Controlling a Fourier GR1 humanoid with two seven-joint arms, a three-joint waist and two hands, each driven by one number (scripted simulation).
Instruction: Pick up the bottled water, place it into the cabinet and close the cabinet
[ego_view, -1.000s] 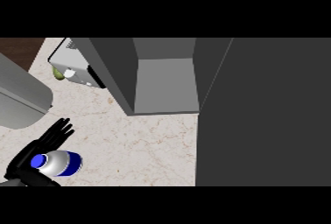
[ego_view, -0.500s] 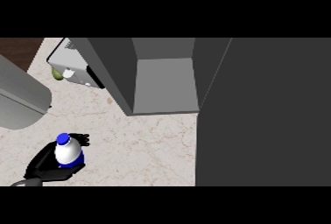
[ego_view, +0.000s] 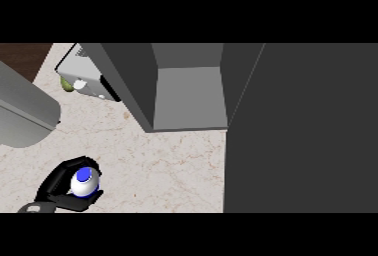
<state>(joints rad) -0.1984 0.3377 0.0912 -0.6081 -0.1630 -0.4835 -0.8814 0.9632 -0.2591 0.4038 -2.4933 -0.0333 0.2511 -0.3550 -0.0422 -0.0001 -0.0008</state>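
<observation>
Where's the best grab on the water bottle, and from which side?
Grip the body below the cap, probably from the left. The water bottle stands upright, blue cap toward the camera, so its sides are the graspable part. The left hand is already curled round it from that side, at the counter's lower left, with the open cabinet up and to the right.

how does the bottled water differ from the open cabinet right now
The bottled water is small, white with a blue cap; the cabinet is large and dark grey. The bottle is wrapped by the left hand at lower left; the cabinet stands open at the top, its compartment holding nothing visible. Both are over the marble counter.
</observation>
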